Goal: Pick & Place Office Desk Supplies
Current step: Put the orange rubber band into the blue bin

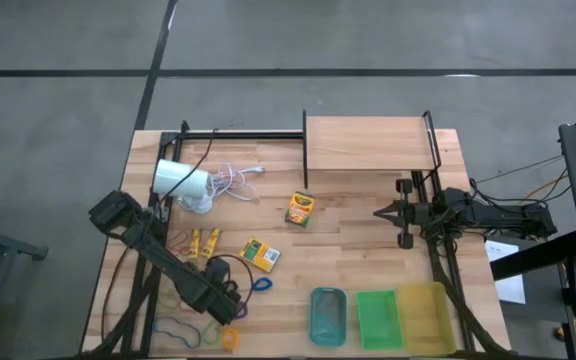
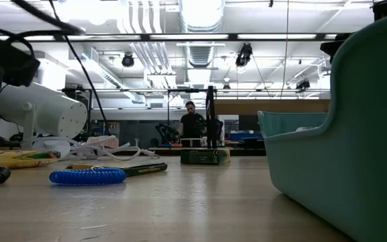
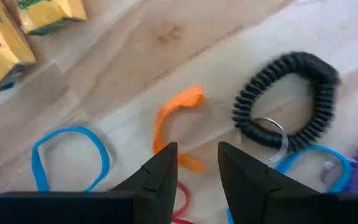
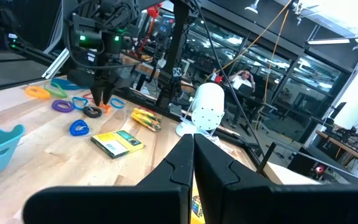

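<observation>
Now your left gripper (image 3: 197, 165) hangs with its fingers partly open and nothing between them, poised right above the orange loop (image 3: 174, 124), which lies flat on the table (image 1: 358, 255) between the blue loop (image 3: 67, 155) and the black coiled loop (image 3: 291, 99). Drop straight down so the fingers straddle one strand of the orange loop alone, clear of the coil's metal ring. Your right gripper (image 4: 191, 149) waits closed and empty near the wooden shelf (image 1: 368, 142).
</observation>
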`<state>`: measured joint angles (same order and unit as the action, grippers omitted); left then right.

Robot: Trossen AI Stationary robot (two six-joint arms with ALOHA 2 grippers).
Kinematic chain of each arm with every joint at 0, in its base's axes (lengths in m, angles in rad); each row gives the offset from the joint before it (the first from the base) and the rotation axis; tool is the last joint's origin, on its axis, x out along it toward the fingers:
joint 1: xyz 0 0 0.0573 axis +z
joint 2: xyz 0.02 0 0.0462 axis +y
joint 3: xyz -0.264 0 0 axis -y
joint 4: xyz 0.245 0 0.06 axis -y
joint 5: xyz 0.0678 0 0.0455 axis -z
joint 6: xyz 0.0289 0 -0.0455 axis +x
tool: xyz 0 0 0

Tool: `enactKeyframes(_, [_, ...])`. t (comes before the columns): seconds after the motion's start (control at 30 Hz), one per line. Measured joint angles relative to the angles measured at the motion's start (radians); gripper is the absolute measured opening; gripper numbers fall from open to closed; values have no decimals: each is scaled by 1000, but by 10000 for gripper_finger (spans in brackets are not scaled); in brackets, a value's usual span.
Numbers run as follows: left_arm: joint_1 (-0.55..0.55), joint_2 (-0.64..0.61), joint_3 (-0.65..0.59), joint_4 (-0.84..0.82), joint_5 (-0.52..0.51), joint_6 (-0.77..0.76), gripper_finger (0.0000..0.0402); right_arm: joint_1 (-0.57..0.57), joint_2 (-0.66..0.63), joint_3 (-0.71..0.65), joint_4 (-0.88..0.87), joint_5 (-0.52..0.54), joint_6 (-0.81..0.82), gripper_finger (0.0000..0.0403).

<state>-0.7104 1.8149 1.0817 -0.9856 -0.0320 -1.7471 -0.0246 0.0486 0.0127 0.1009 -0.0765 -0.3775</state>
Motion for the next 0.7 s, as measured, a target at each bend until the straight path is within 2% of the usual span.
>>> enactKeyframes(0.27, [-2, -4, -54, 90, 20, -9, 117, 0, 0, 0, 0, 0, 0, 8])
enactKeyframes(0.43, [-1, -7, -56, 94, 61, -37, 117, 0, 0, 0, 0, 0, 0, 8])
enactKeyframes(0.7, [-2, -9, -57, 94, 71, -38, 117, 0, 0, 0, 0, 0, 0, 8])
